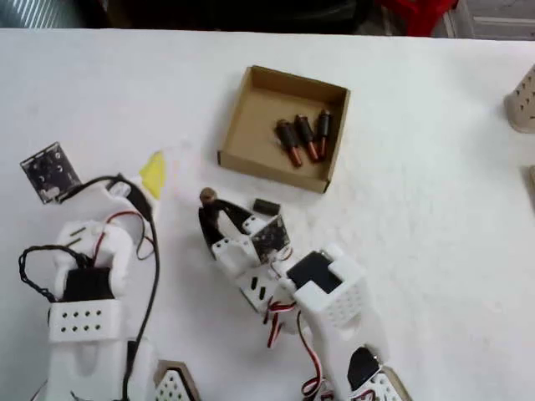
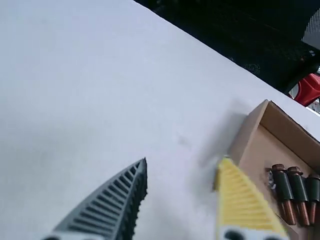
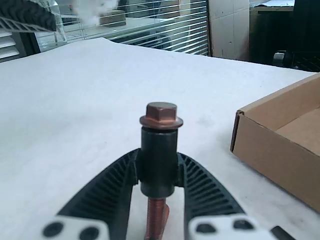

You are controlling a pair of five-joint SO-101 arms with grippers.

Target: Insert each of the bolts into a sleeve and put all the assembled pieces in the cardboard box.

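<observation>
The cardboard box [image 1: 251,125] holds three sleeved bolts [image 1: 303,138]; right fingers [image 3: 105,197] pinch a fourth [image 3: 158,155], left fingers [image 2: 117,205] spread.

In the left wrist view the cardboard box [image 2: 261,146] and its last bolt [image 2: 314,191] are cut off at the edge.

We see the white bench [image 1: 435,251] lit brightly and evenly, close to glare in the high view. The cardboard box [image 1: 251,117] throws only a faint, soft shadow beside its left wall. Far behind the bench, light glows through blinds [image 3: 155,27].
</observation>
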